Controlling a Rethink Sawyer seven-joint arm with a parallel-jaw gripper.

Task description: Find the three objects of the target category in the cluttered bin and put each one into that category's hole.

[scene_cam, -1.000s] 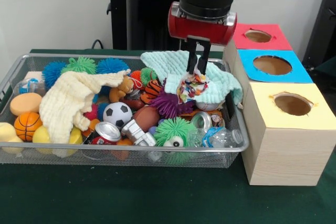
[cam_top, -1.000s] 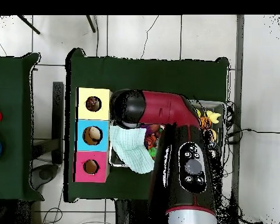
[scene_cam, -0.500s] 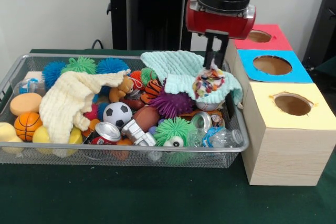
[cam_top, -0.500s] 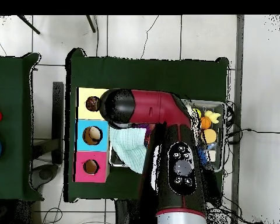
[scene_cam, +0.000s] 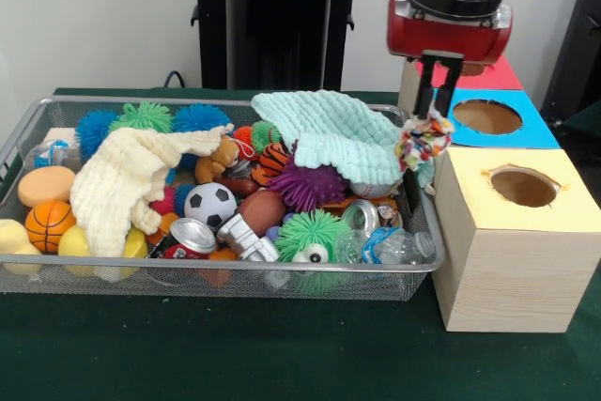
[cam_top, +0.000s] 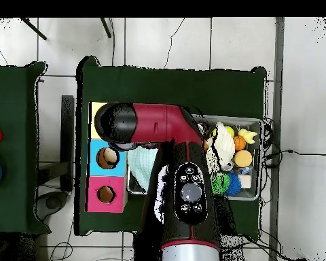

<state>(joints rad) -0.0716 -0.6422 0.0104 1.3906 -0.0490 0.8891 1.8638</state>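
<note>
Above the bin's right end, a multicoloured rag bundle point(scene_cam: 422, 139) hangs pinched between the closed fingers of the end effector point(scene_cam: 438, 112), just beside the front corner of the blue-topped box point(scene_cam: 493, 119) and clear of the bin contents. The red and black arm point(scene_cam: 453, 7) comes down from the top edge.

Three wooden boxes stand in a row right of the bin, each with a round hole: yellow-topped box point(scene_cam: 518, 232) nearest, then the blue one, then the red-topped box point(scene_cam: 465, 65) behind.

The wire bin point(scene_cam: 188, 281) on the green bench point(scene_cam: 235, 354) is crowded. A mint cloth point(scene_cam: 329, 133) drapes over the right half, a cream cloth point(scene_cam: 127, 180) over the left. Between them lie a purple spiky ball point(scene_cam: 308, 187), a soccer ball point(scene_cam: 209, 204), a brown football point(scene_cam: 263, 210), a green spiky ball with an eye point(scene_cam: 310, 237), a drink can point(scene_cam: 191, 237) and clear plastic bottles point(scene_cam: 390, 244). At the left end sit a small basketball point(scene_cam: 49, 223) and blue and green spiky balls point(scene_cam: 122, 121).
</note>
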